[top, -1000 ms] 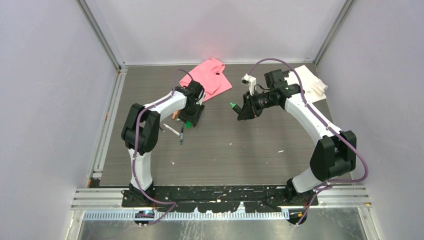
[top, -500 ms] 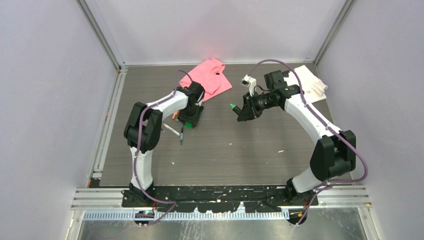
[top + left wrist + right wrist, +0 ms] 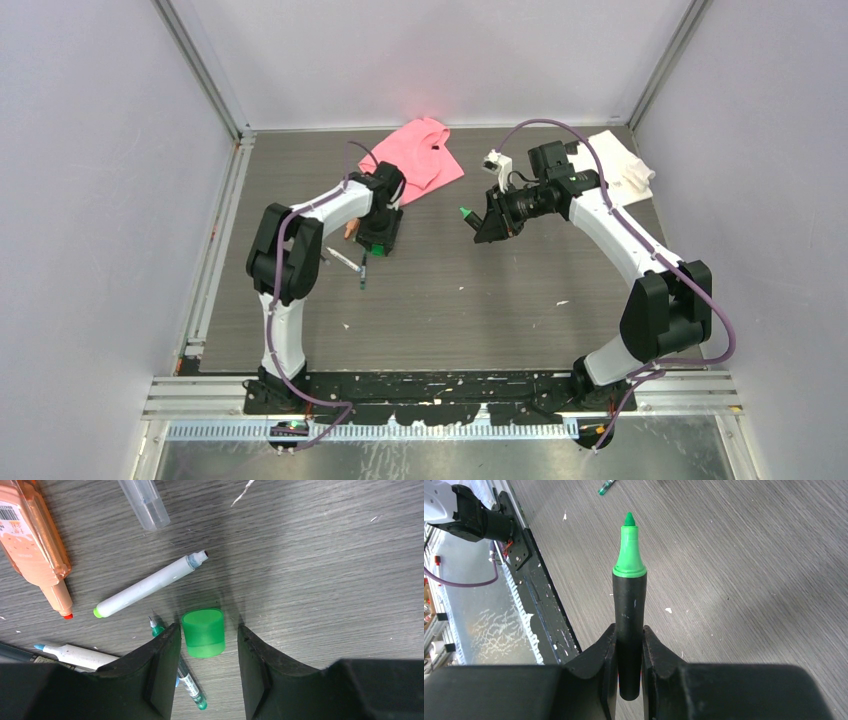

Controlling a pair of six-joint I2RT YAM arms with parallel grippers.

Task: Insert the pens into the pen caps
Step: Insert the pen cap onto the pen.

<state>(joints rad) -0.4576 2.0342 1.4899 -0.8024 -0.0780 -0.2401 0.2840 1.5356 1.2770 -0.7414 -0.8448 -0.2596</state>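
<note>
In the left wrist view a bright green pen cap [image 3: 202, 632] lies on the table between the fingers of my left gripper [image 3: 206, 639]. The gripper is open, with a gap on each side of the cap. Around it lie pens: an orange marker [image 3: 35, 545], a white pen [image 3: 150, 584], a thin green pen [image 3: 182, 675] partly under the left finger, and a white blue-tipped pen [image 3: 75, 655]. A clear cap [image 3: 144, 502] lies farther off. My right gripper [image 3: 629, 632] is shut on a stubby black highlighter [image 3: 629, 605] with a green tip, held above the table [image 3: 466, 212].
A pink cloth [image 3: 420, 160] lies at the back, just behind the left gripper [image 3: 380, 238]. A white cloth [image 3: 620, 165] sits at the back right. White specks of debris [image 3: 562, 302] dot the table. Aluminium rails edge the table on the left.
The left arm has shifted slightly over the pens, staying low at the table. The right arm holds still with the highlighter.
</note>
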